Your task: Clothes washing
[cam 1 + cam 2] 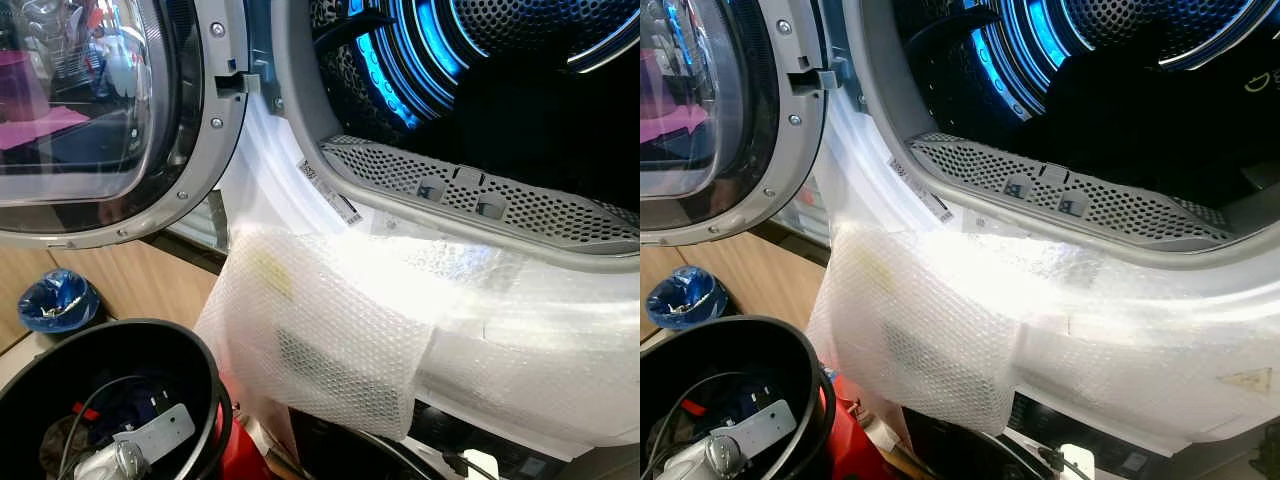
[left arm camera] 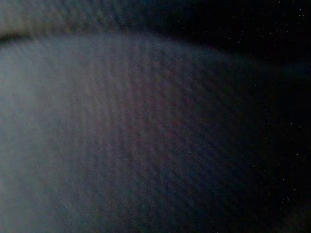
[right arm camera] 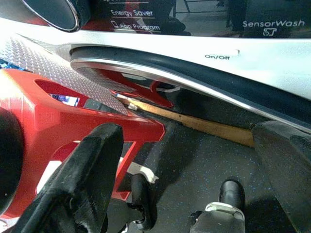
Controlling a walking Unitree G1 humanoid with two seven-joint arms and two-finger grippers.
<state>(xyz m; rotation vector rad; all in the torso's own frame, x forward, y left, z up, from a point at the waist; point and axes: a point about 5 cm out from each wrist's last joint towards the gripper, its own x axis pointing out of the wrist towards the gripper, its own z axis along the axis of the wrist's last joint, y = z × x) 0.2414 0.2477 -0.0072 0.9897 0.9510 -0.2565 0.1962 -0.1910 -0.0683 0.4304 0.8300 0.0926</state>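
The white front-loading washing machine (image 1: 300, 190) stands with its round glass door (image 1: 90, 110) open, blue-lit perforated drum (image 1: 420, 50) exposed, and bubble wrap (image 1: 320, 340) draped over its front. The right gripper (image 3: 184, 170) hangs with fingers spread; the left gripper's state cannot be told.

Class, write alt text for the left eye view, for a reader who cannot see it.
An open washing machine drum, lit blue inside, with its round door swung open on the left. Bubble wrap hangs down the front, and a black bucket of oddments stands below on the left.

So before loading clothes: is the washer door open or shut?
Open. The door is swung aside to the left, leaving the blue-lit drum exposed.
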